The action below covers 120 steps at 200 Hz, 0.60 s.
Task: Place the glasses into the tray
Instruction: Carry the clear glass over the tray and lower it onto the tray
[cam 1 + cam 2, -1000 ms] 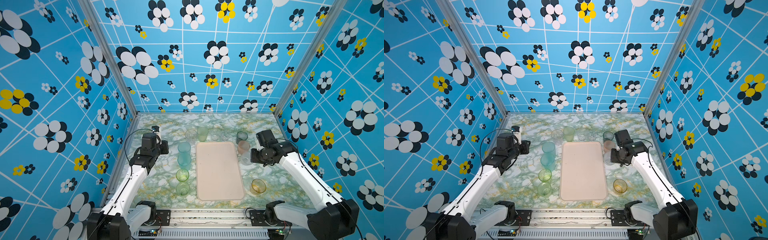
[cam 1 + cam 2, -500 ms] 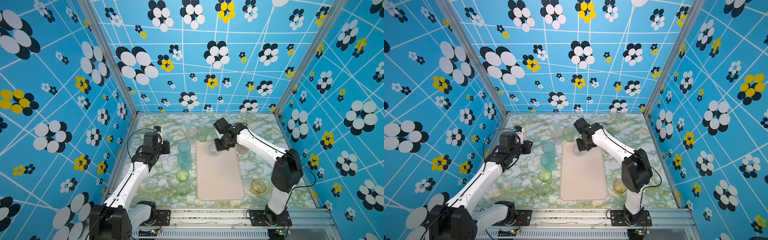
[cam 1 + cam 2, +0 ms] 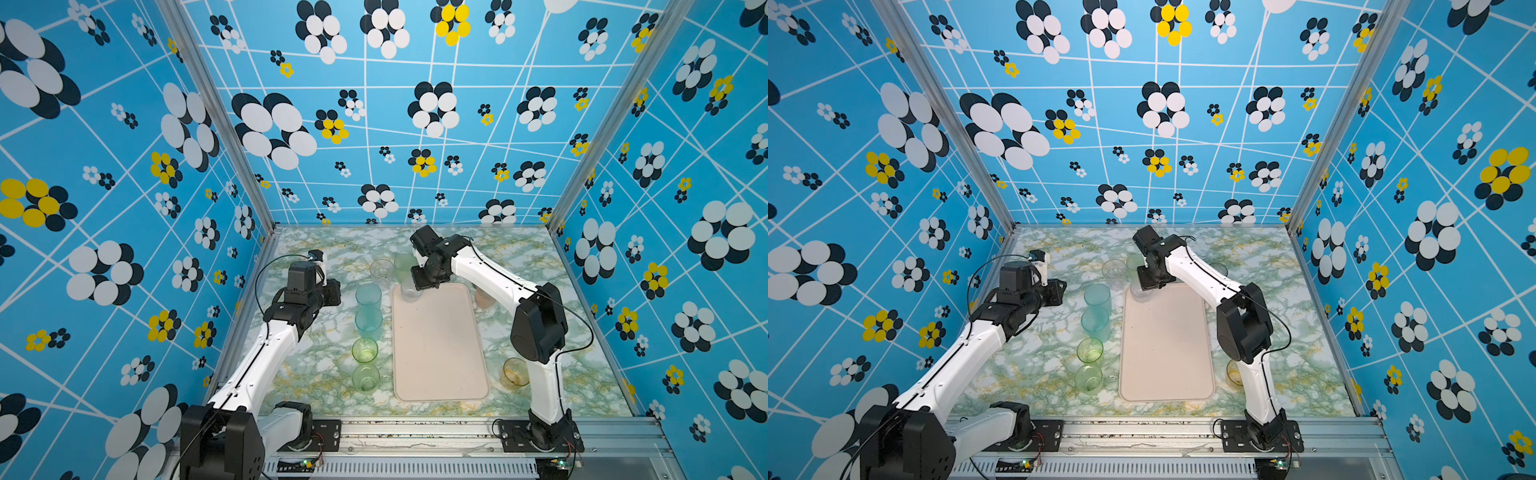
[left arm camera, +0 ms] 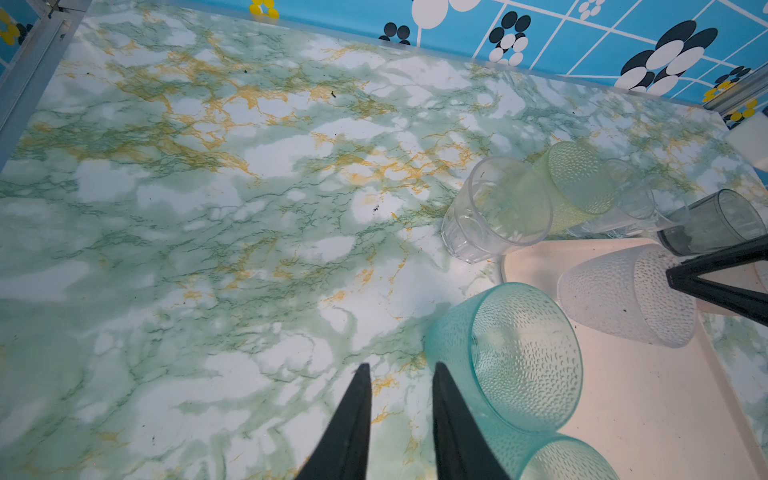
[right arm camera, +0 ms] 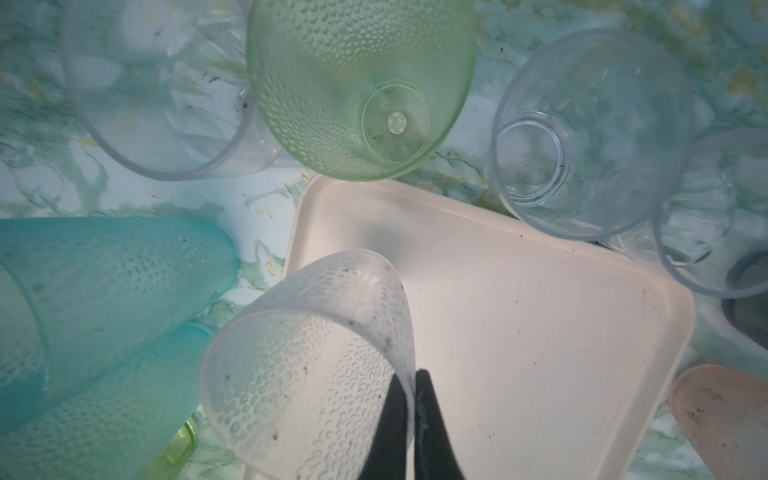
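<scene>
Placing step: the right arm is setting one glass into the tray (image 3: 440, 353). I judge the task to be early, as every other glass in view stands on the bench (image 3: 316, 365).
left hand (image 4: 400, 368): left of frame in both top views. It is released, fingers apart with nothing between them, over bare bench just beside the teal tumbler (image 4: 523, 357).
left column: a second teal one, a lime tumbler (image 3: 365, 350) and a pale green tumbler (image 3: 365, 377) stand in a row just left of the tray. None is inside it.
tray: centre of frame and lying flat, with nothing on it apart from its upper left corner.
clear dimpled tumbler (image 5: 307, 353): at the tray's upper left corner. I cannot tell whether its base touches the tray.
right hand (image 5: 410, 374): clenched on that tumbler's rim, with the wall pinched between its fingers.
doing it well: lower until the base sits flat inside the raised edge and level the glass. Only then part the fingers and lift straight up. A thin rim pinch could tip it. Other glasses crowd just beyond the tray's upper edge, so avoid sideways drift.
amber tumbler (image 3: 513, 372): lower right, on the bench, partly behind the arm.
</scene>
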Tool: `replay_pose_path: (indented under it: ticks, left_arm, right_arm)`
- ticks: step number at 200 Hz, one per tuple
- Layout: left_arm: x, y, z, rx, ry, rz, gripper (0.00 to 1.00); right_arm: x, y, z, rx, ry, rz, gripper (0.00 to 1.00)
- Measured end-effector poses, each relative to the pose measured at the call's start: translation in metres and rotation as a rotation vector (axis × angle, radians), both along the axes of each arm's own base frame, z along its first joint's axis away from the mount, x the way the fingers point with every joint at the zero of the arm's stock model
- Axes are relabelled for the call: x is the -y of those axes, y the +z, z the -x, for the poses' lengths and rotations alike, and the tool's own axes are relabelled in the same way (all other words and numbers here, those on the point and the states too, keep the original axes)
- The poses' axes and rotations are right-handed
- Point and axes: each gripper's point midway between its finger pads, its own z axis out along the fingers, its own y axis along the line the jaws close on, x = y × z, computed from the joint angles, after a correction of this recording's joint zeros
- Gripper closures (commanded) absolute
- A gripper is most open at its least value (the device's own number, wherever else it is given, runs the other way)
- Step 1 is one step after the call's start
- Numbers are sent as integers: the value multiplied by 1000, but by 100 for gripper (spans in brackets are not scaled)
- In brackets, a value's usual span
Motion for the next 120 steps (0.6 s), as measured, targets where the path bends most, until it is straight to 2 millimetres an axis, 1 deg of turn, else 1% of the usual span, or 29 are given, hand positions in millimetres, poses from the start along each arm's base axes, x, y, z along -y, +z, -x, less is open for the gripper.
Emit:
replay_pose_path:
  ticks: [41, 66, 92, 120]
  left_arm:
    - [2, -1, 0, -6, -8, 5, 72]
    - [2, -1, -1, -6, -10, 6, 72]
    - [2, 1, -2, -3, -10, 7, 72]
    - [3, 0, -1, -9, -12, 8, 72]
  right_arm:
    - [-14, -2, -4, -8, 31, 10, 100]
    - [-20, -9, -4, -23, 53, 28, 100]
    - [-18, -19, 0, -55, 60, 53, 99]
    - [-18, -21, 0, -65, 61, 61, 99]
